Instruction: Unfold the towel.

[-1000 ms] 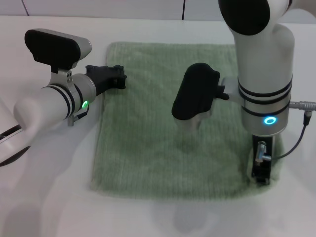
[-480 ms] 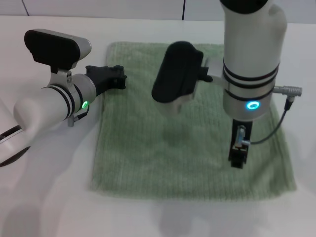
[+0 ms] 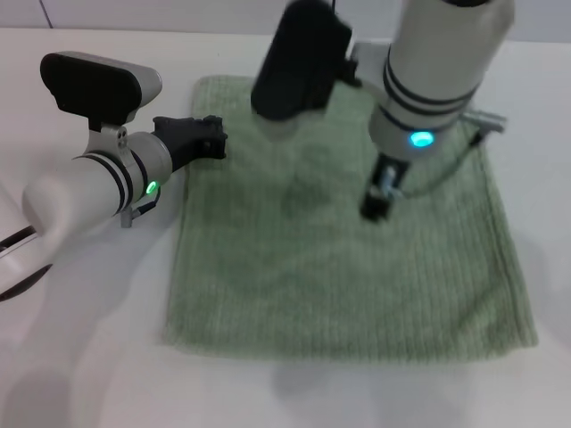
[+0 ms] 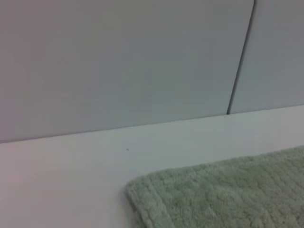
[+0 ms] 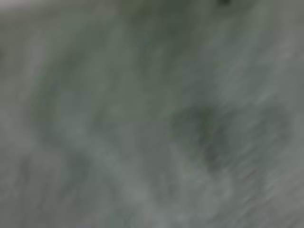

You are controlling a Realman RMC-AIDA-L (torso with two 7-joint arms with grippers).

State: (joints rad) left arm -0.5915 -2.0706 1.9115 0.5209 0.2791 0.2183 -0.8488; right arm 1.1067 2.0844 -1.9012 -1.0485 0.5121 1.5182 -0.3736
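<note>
The towel (image 3: 348, 259) lies flat mid-desk, seemingly unfolded. The left gripper (image 3: 211, 138) rests at its far-left corner, the right gripper (image 3: 376, 203) above its middle; neither grip is discernible. Retreat likely follows.

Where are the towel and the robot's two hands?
towel (image 3: 339, 285): head view, bare middle of the cloth.
left hand (image 3: 212, 138): head view, black tip at the towel's far left corner.
right hand (image 3: 375, 207): head view, dark tip above the towel.
</note>
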